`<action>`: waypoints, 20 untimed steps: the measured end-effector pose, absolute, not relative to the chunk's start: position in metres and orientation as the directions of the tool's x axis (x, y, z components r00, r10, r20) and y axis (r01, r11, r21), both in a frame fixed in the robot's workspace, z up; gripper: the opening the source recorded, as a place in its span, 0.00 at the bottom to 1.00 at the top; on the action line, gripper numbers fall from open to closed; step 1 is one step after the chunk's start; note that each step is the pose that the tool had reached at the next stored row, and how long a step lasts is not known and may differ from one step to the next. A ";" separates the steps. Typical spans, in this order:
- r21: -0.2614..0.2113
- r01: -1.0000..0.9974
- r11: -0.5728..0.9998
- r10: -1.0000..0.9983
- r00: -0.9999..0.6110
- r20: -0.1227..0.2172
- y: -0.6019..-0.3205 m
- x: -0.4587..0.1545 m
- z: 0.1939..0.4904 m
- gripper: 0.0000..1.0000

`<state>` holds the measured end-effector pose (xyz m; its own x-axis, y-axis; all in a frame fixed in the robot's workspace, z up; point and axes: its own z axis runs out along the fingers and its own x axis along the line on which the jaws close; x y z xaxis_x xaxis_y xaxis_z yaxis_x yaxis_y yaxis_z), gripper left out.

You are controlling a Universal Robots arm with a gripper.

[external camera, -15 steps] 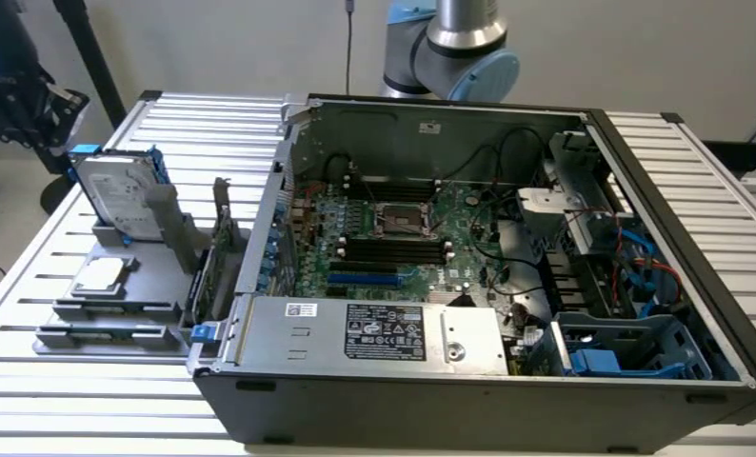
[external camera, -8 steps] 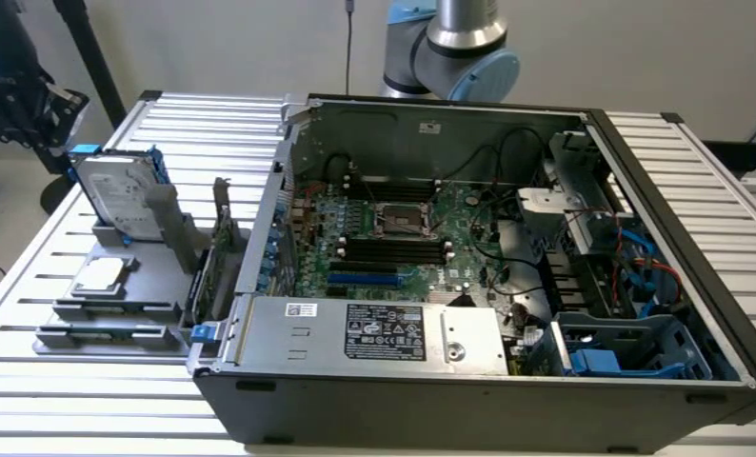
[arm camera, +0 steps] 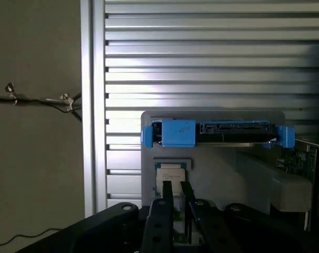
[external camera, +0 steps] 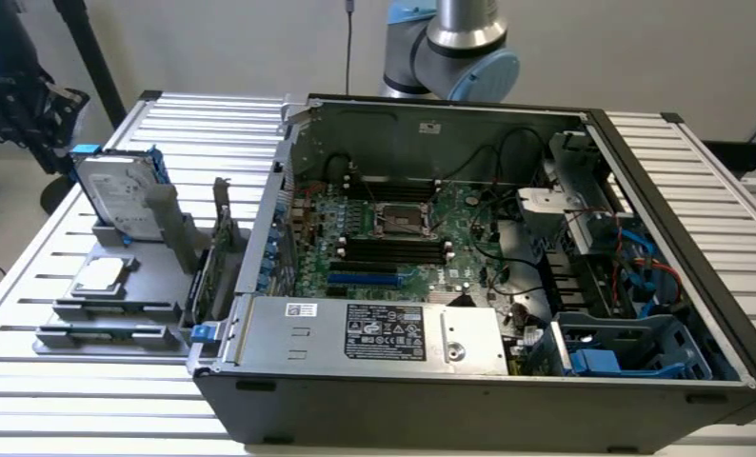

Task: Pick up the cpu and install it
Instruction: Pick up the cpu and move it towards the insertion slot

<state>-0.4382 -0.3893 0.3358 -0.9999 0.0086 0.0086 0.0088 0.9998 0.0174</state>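
Cpu [external camera: 100,276]: we found it lying flat on the grey holder [external camera: 114,308], beside the upright hard drive [external camera: 115,195], outside the open computer case [external camera: 480,409]. Claw [arm camera: 177,185]: we noted its fingers slightly parted, empty, in line with the cpu.

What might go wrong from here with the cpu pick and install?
1. The hard drive stands upright right beside the cpu; the gripper, descending, may clip it.
2. The cpu lies flat on its holder; an off-centre grip may tilt or drop it.
3. The socket sits deep in the case among cables; a misaligned placement may damage it.
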 end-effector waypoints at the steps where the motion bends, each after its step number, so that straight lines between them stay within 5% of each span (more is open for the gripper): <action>1: 0.017 0.009 1.000 0.009 -1.000 0.009 -0.389 -0.438 0.336 0.24; 11: 0.017 0.009 1.000 0.009 -1.000 0.009 -0.390 -0.438 0.329 0.65; 20: 0.017 0.009 1.000 0.009 -1.000 0.009 -0.395 -0.438 0.312 0.65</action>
